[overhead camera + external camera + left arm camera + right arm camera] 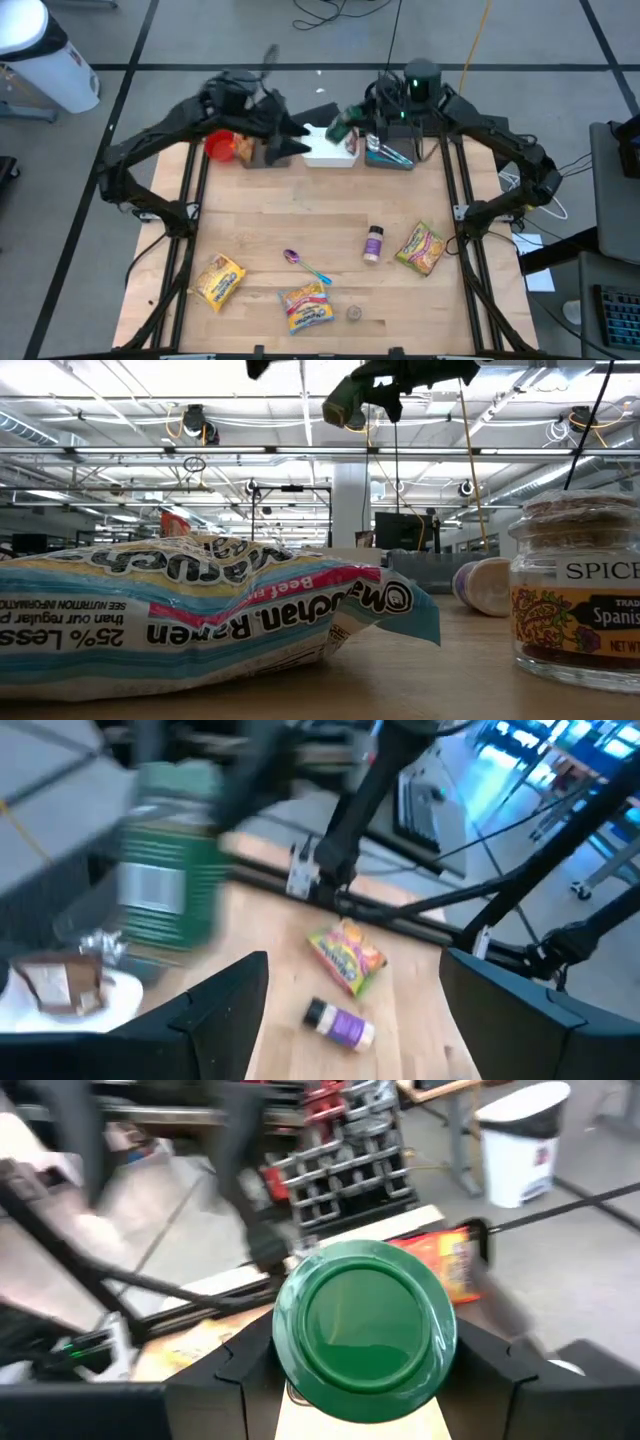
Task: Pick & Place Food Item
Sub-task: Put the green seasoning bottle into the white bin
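Your right gripper point(365, 1380) clamps a green-lidded cylindrical container point(365, 1328) above the white tray point(325, 152); lower it level while the left gripper point(350, 1010), fingers wide and empty, waits beside.

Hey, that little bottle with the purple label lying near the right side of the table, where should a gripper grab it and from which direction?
The small purple-labelled bottle lies on its side on the wooden table, with its long axis running roughly front to back. Best guess: come straight down from above and close across the round middle of the body, fingers on its left and right flanks. The yellow snack packet beside it seems to leave room.
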Action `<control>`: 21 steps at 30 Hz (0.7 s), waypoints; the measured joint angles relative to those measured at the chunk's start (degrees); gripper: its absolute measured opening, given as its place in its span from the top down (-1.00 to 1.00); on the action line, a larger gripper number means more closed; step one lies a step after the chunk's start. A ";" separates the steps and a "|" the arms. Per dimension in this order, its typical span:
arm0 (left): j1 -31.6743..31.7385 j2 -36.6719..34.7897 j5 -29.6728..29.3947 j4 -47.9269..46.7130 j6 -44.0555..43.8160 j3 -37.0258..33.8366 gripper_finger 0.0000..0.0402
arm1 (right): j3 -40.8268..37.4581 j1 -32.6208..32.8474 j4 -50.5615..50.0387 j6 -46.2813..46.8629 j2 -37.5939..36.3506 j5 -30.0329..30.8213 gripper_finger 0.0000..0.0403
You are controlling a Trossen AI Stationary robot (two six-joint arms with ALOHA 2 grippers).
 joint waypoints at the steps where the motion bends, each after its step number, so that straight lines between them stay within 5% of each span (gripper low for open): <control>1: 0.27 -1.08 0.04 0.06 0.35 0.00 -0.50 | 2.02 -0.73 -1.28 -0.82 1.26 0.12 0.05; 12: 0.28 -9.69 0.05 0.38 5.13 -1.60 -0.46 | 25.00 -3.03 -18.38 -7.36 19.02 1.73 0.05; 21: 2.62 -18.32 3.55 12.30 0.06 -18.50 -0.37 | 30.58 -0.21 -22.82 -7.95 27.39 10.74 0.05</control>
